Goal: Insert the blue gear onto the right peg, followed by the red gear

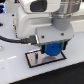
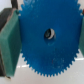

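My gripper (image 1: 53,46) is shut on the blue gear (image 1: 52,50) and holds it just above the right part of the white plate with a black border (image 1: 34,59). In the wrist view the blue gear (image 2: 47,55) fills most of the picture, held between a green-padded finger (image 2: 9,42) and a second finger at the opposite edge. A dark and white spot shows through its centre hole (image 2: 49,33); I cannot tell if it is the right peg. The right peg is hidden by the gear and the gripper. The red gear is out of view.
The white arm body (image 1: 30,22) looms over the back of the plate. A black cable (image 1: 10,37) runs along the exterior view's left. The white table (image 1: 15,70) extends around the plate.
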